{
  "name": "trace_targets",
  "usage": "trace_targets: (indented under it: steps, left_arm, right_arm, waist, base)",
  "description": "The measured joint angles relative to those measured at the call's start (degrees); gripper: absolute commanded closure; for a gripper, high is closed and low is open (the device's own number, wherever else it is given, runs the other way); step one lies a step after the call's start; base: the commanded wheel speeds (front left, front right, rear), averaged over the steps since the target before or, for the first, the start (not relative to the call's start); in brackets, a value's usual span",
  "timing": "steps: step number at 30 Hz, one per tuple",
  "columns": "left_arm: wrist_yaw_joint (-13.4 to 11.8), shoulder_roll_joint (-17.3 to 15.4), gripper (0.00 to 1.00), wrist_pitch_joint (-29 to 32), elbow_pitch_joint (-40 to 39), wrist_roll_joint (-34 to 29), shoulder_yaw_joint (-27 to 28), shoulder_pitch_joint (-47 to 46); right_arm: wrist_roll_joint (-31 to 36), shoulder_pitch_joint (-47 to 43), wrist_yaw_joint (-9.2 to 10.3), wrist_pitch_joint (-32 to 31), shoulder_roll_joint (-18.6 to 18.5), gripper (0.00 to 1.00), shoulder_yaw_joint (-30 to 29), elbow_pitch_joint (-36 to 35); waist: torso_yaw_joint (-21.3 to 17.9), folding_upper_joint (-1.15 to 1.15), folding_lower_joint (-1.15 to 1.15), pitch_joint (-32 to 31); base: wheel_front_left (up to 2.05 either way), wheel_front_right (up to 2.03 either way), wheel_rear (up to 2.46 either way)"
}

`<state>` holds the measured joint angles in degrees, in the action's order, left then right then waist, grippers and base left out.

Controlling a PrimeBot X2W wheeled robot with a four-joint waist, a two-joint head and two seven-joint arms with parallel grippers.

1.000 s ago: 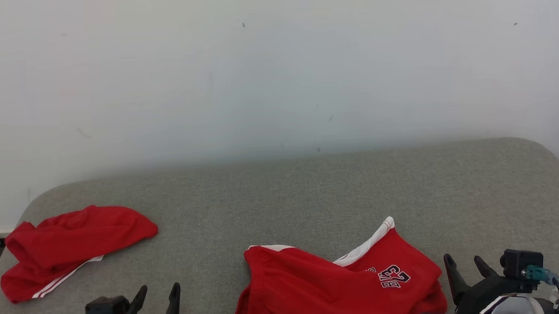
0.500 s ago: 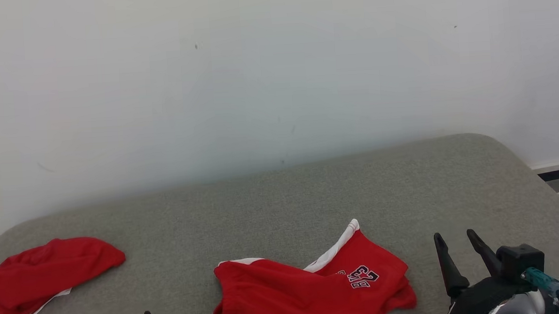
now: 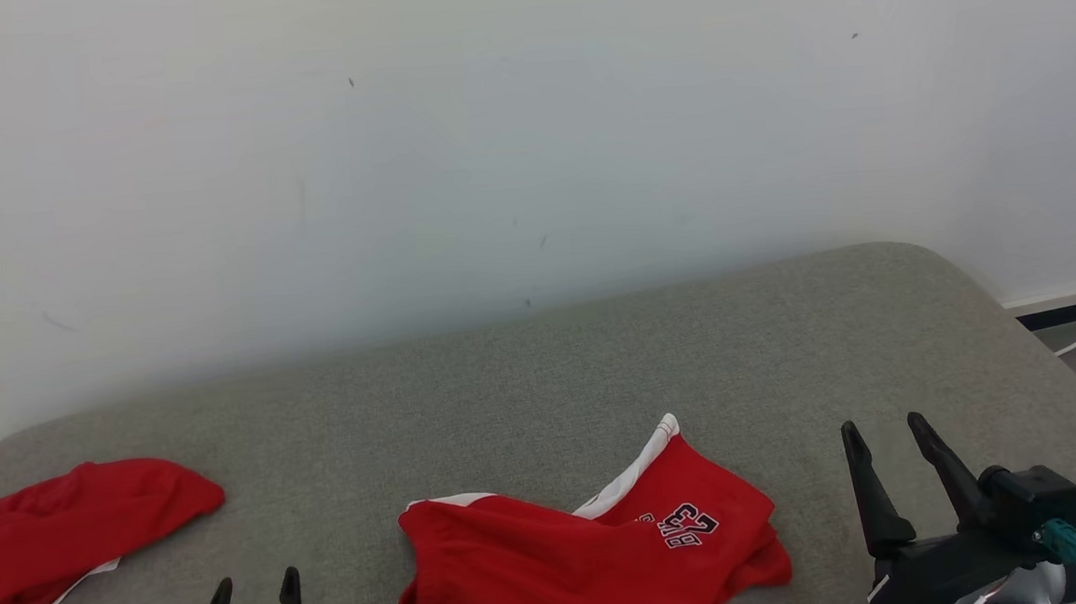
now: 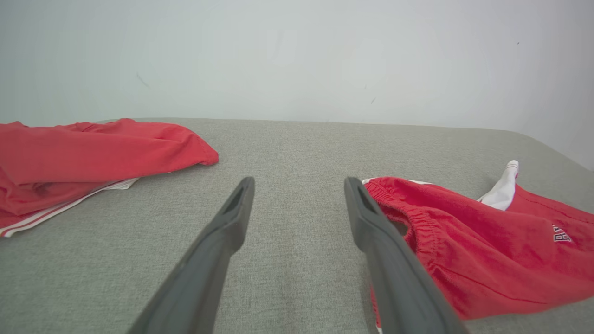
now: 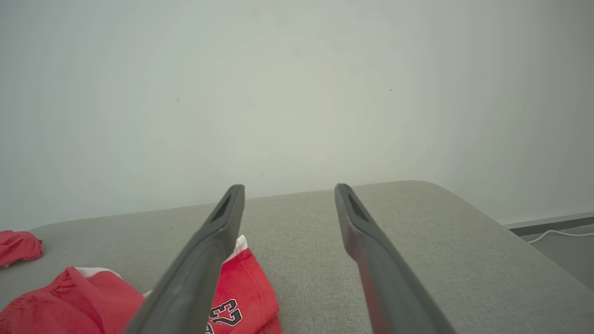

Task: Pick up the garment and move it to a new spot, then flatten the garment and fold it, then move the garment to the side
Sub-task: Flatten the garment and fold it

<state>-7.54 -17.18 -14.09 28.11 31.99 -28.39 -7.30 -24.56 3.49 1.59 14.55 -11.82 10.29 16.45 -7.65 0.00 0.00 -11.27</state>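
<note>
I see the garment, crumpled red shorts of smooth fabric with white side trim and a stitched dark number patch. It lies at the near edge of the grey woven cushion, about midway along. My left gripper and right gripper flank it, fingers spread, holding nothing. A second red garment lies bunched at the cushion's left edge.

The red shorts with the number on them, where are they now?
In the head view the red shorts lie on the grey cushion at bottom centre, between the left gripper and the right gripper, with another red garment far left.
</note>
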Motion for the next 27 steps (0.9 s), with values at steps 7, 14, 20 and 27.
trace_targets:
  steps: [7,14,20,27]
  left_arm:
    - [0.0,1.1,0.0,1.4,-2.1,-3.3,1.8,0.0]
    - [0.0,3.1,0.0,3.9,-4.8,-7.4,2.4,0.0]
    - [0.0,4.9,0.0,6.1,-6.9,-10.5,1.5,-0.5]
    - [0.0,5.2,0.0,8.1,-9.5,-14.0,0.0,-2.6]
  right_arm:
    - [-1.0,-1.3,0.43,-4.5,0.0,0.0,0.1,-1.8]
    - [-2.0,9.6,-0.08,-20.8,-2.0,0.0,3.4,4.8]
    - [-4.1,14.2,-0.09,-33.3,-3.1,0.0,3.8,13.8]
    - [-4.8,17.6,-0.58,-42.5,-3.4,0.0,5.2,19.5]
  waist:
    - [0.6,0.0,0.0,0.9]
    - [2.2,0.0,0.01,2.6]
    - [4.8,0.0,0.01,4.1]
    - [9.0,0.0,0.01,6.2]
  base:
    - [0.0,0.0,0.0]
    - [0.0,0.0,0.0]
    - [0.0,0.0,0.0]
    - [0.0,0.0,0.0]
